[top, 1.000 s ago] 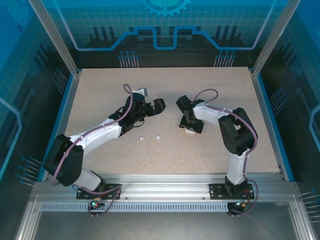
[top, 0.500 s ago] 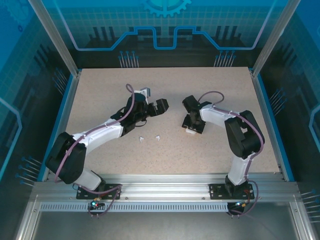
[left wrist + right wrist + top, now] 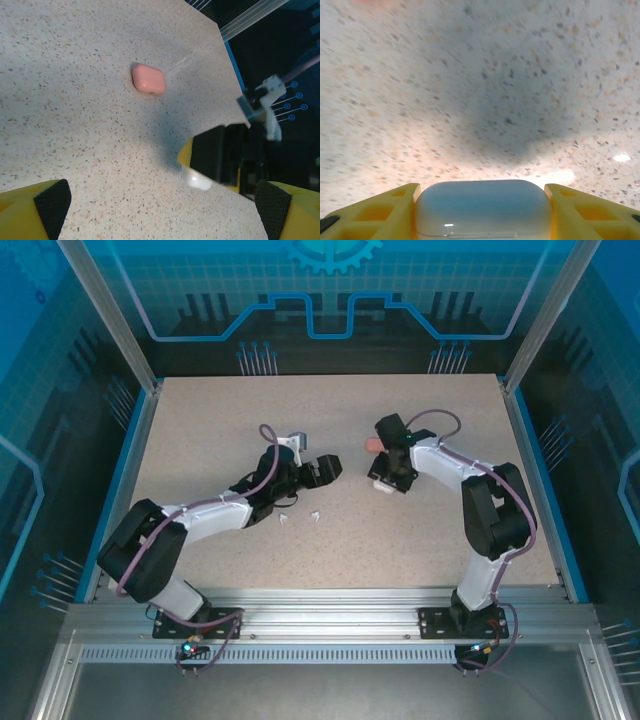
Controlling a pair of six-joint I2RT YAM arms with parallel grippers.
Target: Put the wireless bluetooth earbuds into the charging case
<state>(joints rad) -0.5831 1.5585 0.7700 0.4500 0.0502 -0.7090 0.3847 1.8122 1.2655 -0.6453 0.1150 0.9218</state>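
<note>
My right gripper (image 3: 482, 212) is shut on a white charging case (image 3: 482, 207), its yellow fingers (image 3: 380, 210) pressed on both sides. In the top view that case (image 3: 380, 483) hangs under the right gripper (image 3: 386, 476), right of the table's middle. A closed pink charging case (image 3: 372, 445) lies just behind it, and the left wrist view shows this pink case (image 3: 148, 79) flat on the table. Two white earbuds (image 3: 284, 517) (image 3: 316, 514) lie near the left arm. My left gripper (image 3: 318, 466) is open and empty, its pads (image 3: 52, 202) far apart.
The speckled table (image 3: 330, 550) is fenced by aluminium rails and posts (image 3: 115, 335) at the corners. The left gripper and the right gripper face each other a short way apart near the middle. Free surface lies behind and in front of both.
The right arm moved slightly back and up with the white case, its jaws closing on it, uncovering the pink case. The left gripper moved a little right and nearer, staying open.
</note>
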